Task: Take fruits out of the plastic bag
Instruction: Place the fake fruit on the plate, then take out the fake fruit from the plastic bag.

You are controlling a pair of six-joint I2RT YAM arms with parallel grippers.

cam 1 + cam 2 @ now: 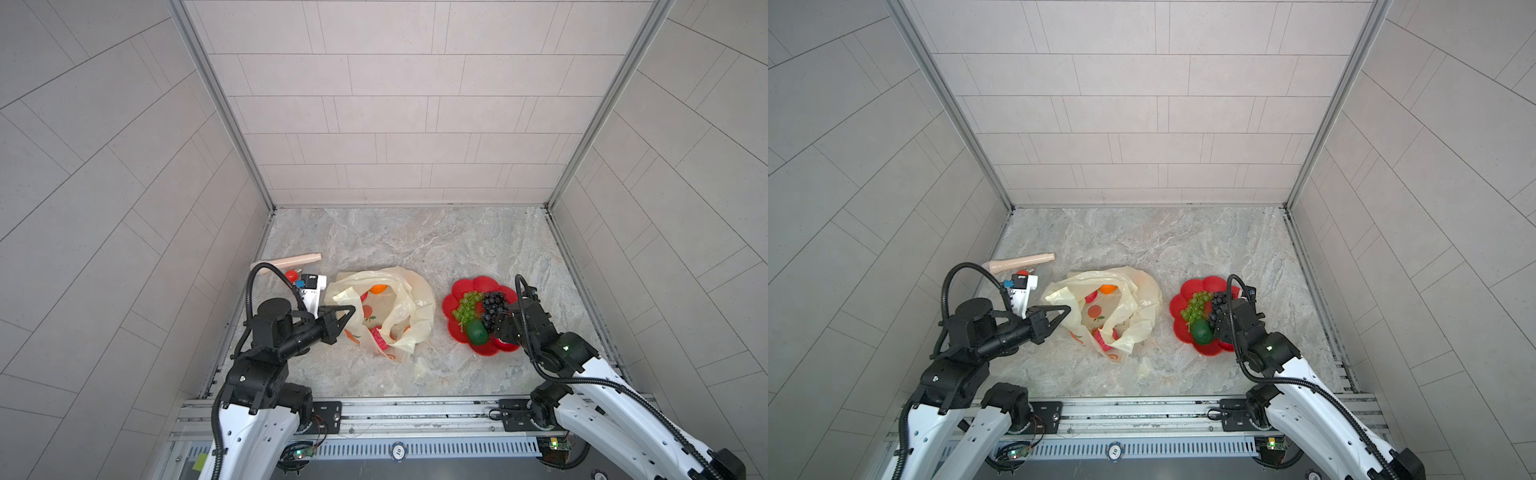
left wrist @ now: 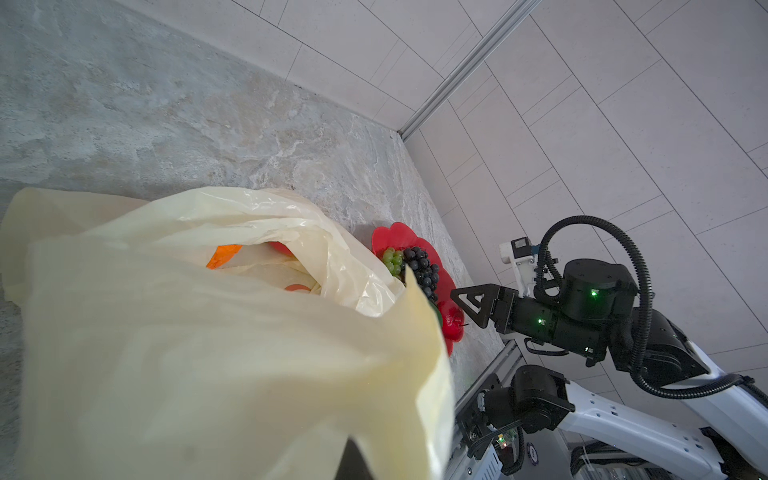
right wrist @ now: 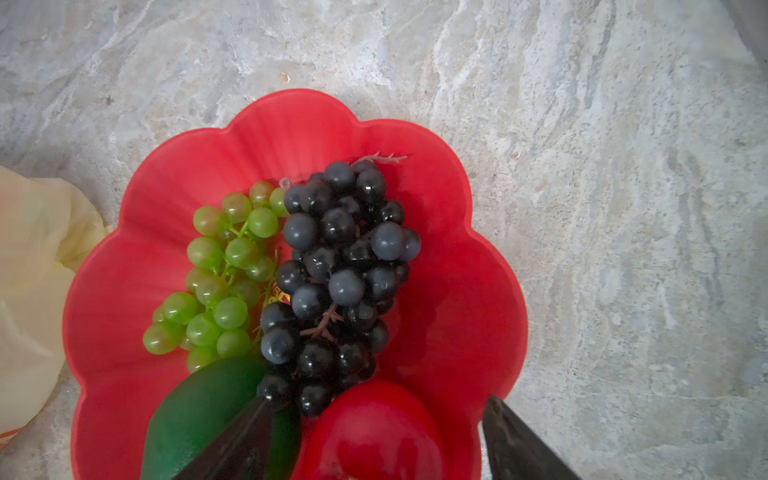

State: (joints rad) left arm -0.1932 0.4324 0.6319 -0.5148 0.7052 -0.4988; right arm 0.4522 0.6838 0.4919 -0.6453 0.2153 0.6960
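The pale-yellow plastic bag (image 1: 399, 307) (image 1: 1133, 307) lies crumpled mid-table, mouth gaping. My left gripper (image 1: 352, 309) (image 1: 1068, 308) is shut on its left rim; in the left wrist view the bag (image 2: 208, 353) hides the fingers. An orange (image 1: 379, 289) (image 2: 222, 255) sits inside, and a pink fruit (image 1: 379, 336) shows near the front. The red plate (image 1: 478, 284) (image 3: 291, 124) holds green grapes (image 3: 216, 274), purple grapes (image 3: 336, 270), a green oval fruit (image 3: 195, 415) and a red round fruit (image 3: 374, 432). My right gripper (image 3: 379, 400) (image 1: 500, 332) hangs open over the red fruit, which rests on the plate.
Behind my left arm lie a pale wooden handle (image 1: 297, 261) and a small red ball (image 1: 291, 275). Tiled walls close in the left, right and far sides. A metal rail (image 1: 415, 409) runs along the front edge.
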